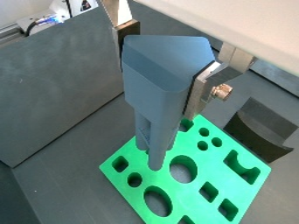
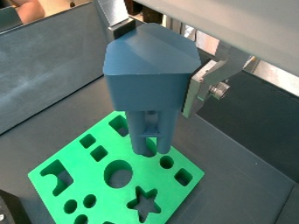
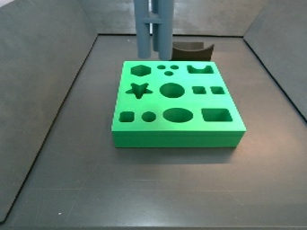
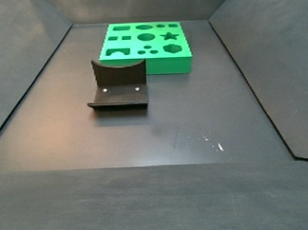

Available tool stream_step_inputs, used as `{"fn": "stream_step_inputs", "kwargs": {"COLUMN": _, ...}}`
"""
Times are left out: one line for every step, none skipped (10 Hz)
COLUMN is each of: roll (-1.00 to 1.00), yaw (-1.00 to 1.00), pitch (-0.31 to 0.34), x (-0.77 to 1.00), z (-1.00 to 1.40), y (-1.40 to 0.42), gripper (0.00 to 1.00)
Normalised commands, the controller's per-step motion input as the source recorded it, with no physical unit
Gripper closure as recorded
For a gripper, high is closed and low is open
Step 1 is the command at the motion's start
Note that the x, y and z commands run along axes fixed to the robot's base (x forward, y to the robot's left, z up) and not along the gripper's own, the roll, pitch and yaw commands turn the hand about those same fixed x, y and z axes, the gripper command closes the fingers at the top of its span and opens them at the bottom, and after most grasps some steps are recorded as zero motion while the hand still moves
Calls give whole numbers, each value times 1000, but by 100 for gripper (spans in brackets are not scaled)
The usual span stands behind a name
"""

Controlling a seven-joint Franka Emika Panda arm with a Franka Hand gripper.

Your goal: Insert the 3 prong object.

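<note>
The 3 prong object [image 1: 163,79] is a blue block with prongs pointing down. My gripper [image 1: 163,66] is shut on its sides; one silver finger [image 1: 208,83] shows against its flank, as in a wrist view [image 2: 201,87]. The prongs [image 2: 146,140] hang over the green block [image 2: 93,175], apart from its top face. In a side view the prongs [image 3: 153,31] stand above the far edge of the green block [image 3: 180,137], near its small holes. The gripper itself is above that frame and out of the side view that shows the green block [image 4: 149,68].
The fixture [image 3: 192,47] stands just behind the green block, also seen in a side view [image 4: 118,85] and a wrist view [image 1: 263,127]. Dark walls enclose the floor on the sides. The green block has several differently shaped holes.
</note>
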Motion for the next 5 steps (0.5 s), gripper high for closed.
{"fn": "stream_step_inputs", "kwargs": {"roll": 0, "yaw": -851, "pitch": -34, "x": -106, "z": -97, "y": 131, "gripper": 100}}
{"fn": "stream_step_inputs", "kwargs": {"roll": 0, "yaw": -1000, "pitch": 0, "x": 0, "z": -303, "y": 23, "gripper": 100}}
{"fn": "stream_step_inputs", "kwargs": {"roll": 0, "yaw": -811, "pitch": -29, "x": 274, "z": -291, "y": 226, "gripper": 100}}
{"fn": "stream_step_inputs", "kwargs": {"roll": 0, "yaw": -514, "pitch": -9, "x": 306, "z": -374, "y": 531, "gripper": 100}}
{"fn": "stream_step_inputs", "kwargs": {"roll": 0, "yaw": -343, "pitch": 0, "x": 289, "z": -517, "y": 700, "gripper": 100}}
